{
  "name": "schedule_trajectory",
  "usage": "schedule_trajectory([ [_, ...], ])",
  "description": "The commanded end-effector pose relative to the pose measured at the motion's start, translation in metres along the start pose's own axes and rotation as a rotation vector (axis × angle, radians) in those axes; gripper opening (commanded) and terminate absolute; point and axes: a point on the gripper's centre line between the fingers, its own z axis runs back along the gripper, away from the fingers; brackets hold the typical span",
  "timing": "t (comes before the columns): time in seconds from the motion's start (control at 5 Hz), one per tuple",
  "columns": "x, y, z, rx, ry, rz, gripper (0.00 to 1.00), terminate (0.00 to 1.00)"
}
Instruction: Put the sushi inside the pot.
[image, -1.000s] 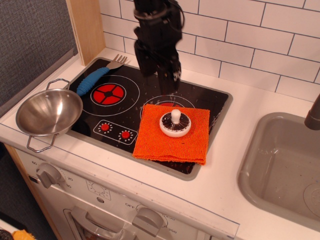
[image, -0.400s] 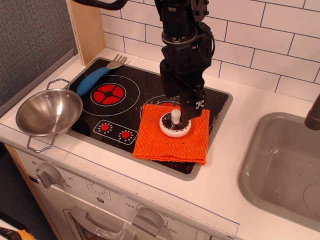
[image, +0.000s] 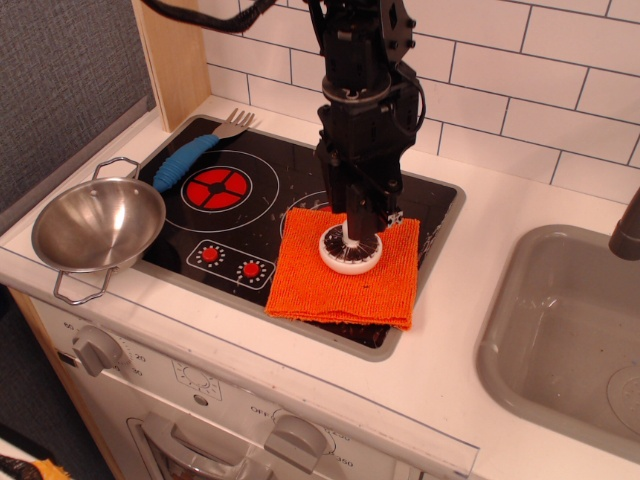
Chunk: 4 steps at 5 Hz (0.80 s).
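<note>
The sushi (image: 350, 254), a small white disc with a dark top ring and a white knob, lies on an orange cloth (image: 345, 280) on the toy stove. My black gripper (image: 355, 228) hangs straight down over it. Its fingertips are at the knob, one on each side, with the jaws still apart. The top of the knob is hidden behind the fingers. The pot (image: 97, 226), a shiny steel bowl with wire loop handles, stands empty at the left front corner of the stove, well away from the gripper.
A fork with a blue handle (image: 190, 155) lies at the back left of the black hob (image: 250, 190). A grey sink (image: 570, 330) is at the right, with a dark tap (image: 627, 228). A tiled wall is behind. A wooden panel (image: 175, 50) stands at the back left.
My gripper has moved from the back of the hob to the right and forward. It has come down onto the sushi's knob. The sushi, cloth and pot have not moved.
</note>
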Motion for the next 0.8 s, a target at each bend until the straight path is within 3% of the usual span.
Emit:
schedule_trajectory([
  [0.0, -0.0050, 0.0042, 0.0018, 0.024, -0.003, 0.008, 1.00, 0.00],
  [0.2, -0.0055, 0.0029, -0.0011, 0.025, 0.006, 0.006, 0.00, 0.00],
  [0.6, -0.0074, 0.0047, 0.0058, 0.036, 0.012, 0.010, 0.00, 0.00],
])
